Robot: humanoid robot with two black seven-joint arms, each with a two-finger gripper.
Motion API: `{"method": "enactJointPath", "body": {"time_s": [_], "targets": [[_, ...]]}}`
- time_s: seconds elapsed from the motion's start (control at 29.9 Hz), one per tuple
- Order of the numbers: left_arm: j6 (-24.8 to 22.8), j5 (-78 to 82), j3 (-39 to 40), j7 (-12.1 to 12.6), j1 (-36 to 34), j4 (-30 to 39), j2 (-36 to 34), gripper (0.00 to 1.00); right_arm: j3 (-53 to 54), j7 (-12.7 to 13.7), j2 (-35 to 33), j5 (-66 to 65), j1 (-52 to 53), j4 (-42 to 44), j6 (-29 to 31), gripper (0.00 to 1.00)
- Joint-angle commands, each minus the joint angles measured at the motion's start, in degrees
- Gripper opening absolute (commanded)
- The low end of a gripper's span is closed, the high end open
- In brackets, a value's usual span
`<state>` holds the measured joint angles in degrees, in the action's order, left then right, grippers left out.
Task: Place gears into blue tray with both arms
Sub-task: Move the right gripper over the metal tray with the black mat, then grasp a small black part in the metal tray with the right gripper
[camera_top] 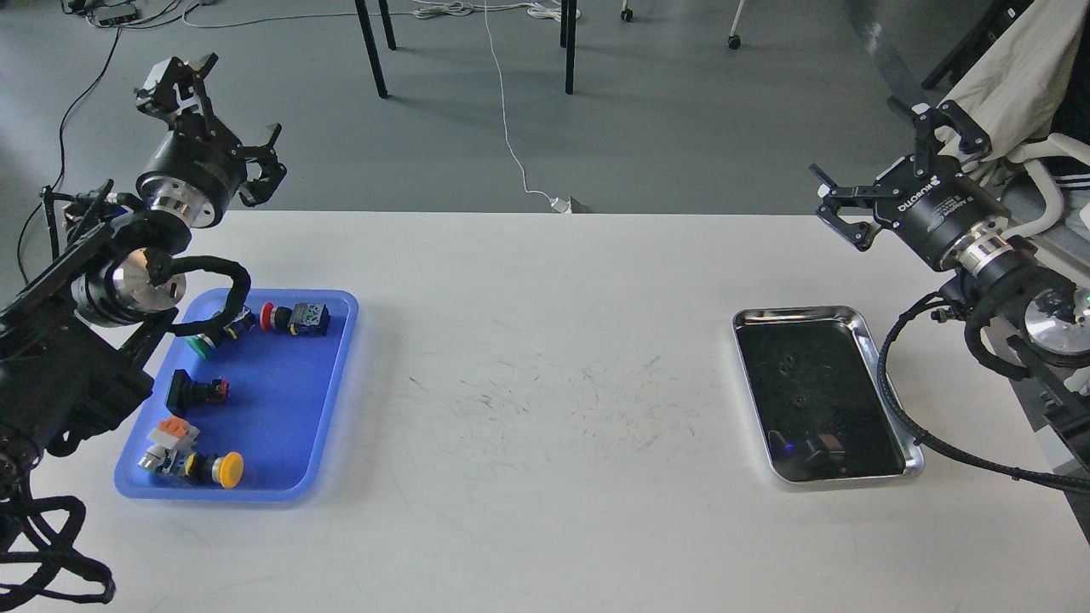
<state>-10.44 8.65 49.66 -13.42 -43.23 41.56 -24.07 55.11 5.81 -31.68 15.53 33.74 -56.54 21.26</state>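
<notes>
even, soft daylight, sharp focus, faint shadows beneath the blue tray point(334, 400), mirror glare on the steel tray point(864, 340)

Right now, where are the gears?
In the head view, the gears lie in the blue tray on the table's left side, below the left pincer, far from the steel tray.

White table point(545, 528), scuffed mid; blue tray point(336, 383) at L, steel tray point(860, 319) at R, well apart.

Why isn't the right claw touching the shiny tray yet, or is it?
Apart. The head view shows the right gripper raised over the table's far edge, with bare white table between it and the steel tray.
</notes>
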Motion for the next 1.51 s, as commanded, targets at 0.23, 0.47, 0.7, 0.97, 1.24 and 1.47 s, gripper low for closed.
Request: {"method": "enactJointPath", "body": {"time_s": [0.23,0.47,0.7,0.97,1.24,1.47], "targets": [[0.2,3.3,0.0,-0.2,0.0,0.0,-0.1,0.98,-14.7,0.8,-7.2,-6.3,9.7,-1.3,-0.6,0.99],[0.2,3.3,0.1,-0.2,-0.4,0.1,-1.5,0.98,-41.9,7.5,-11.6,-41.3,33.6,-11.3,-1.0,0.99],[0.0,3.2,0.2,-0.2,-0.5,0.2,-2.6,0.98,-78.5,7.8,-6.7,-67.1,52.6,-16.7,-0.3,0.99],[0.0,3.2,0.1,-0.5,-0.4,0.2,-3.6,0.98,-79.6,7.8,-3.9,-67.6,47.0,-13.1,-0.5,0.99],[-0.2,3.2,0.1,-0.6,-0.4,0.2,-4.1,0.98,-79.6,7.8,-4.2,-67.9,43.9,-12.0,-1.8,0.98],[-0.1,3.2,0.1,-0.6,-0.4,0.2,-4.1,0.98,-79.7,7.7,-3.6,-67.9,40.9,-10.0,-3.0,0.95]]}}
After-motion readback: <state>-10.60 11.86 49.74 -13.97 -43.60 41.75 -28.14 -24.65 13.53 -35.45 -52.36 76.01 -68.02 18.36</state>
